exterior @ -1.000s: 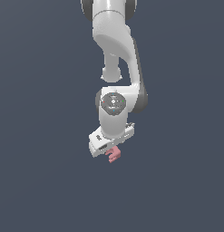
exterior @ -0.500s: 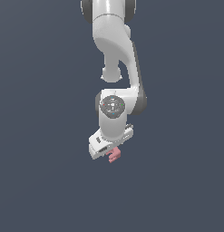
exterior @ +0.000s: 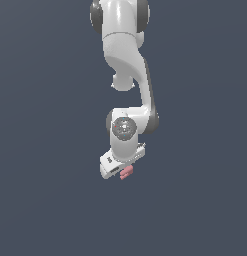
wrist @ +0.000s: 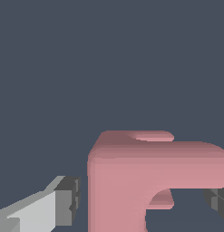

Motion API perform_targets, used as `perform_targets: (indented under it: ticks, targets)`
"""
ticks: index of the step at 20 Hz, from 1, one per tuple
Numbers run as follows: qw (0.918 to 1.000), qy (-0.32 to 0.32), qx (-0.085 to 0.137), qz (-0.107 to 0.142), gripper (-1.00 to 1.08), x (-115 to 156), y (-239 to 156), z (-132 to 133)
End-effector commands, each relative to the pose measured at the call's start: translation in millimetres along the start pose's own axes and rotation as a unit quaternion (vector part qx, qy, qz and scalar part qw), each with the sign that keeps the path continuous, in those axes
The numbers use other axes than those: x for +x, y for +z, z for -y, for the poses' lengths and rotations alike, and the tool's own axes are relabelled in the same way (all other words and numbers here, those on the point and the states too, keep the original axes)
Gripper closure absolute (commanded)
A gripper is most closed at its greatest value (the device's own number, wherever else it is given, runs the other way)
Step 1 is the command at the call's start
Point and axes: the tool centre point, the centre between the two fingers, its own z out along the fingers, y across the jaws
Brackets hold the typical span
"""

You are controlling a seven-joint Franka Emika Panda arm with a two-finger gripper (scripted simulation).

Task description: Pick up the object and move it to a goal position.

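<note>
The object [exterior: 126, 172] is a small pink blocky piece that shows just under the white gripper [exterior: 121, 171] in the exterior view. In the wrist view the pink object [wrist: 131, 181] fills the space between the two fingers. One grey pad [wrist: 70, 199] stands a small gap away from its side. The other pad [wrist: 217, 199] is partly hidden behind the object's sideways arm. The jaws stand wide apart around the object, and I see no pad pressing on it.
The white arm [exterior: 127, 75] hangs down from the top of the exterior view. The ground around the object is a plain dark blue-grey surface with nothing else on it.
The wrist and hand have moved down over the pink object. The object has stayed in place, and less of it shows below the hand now.
</note>
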Motion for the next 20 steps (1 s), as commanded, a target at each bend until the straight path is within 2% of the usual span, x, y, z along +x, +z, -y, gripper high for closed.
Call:
perform_targets:
  ticks: [1,4,5,20]
  targets:
    - [1.0000,0.000,-0.001,-0.001,-0.92,0.7,4.8,-0.7]
    - [1.0000,0.000,-0.001,-0.001,-0.92,1.5,4.1,-1.1]
    - [1.0000,0.000,-0.001,-0.001,1.08,1.5,4.1,-1.1]
    - [1.0000,0.000,-0.001,-0.001,1.08,0.3,-1.0,1.3]
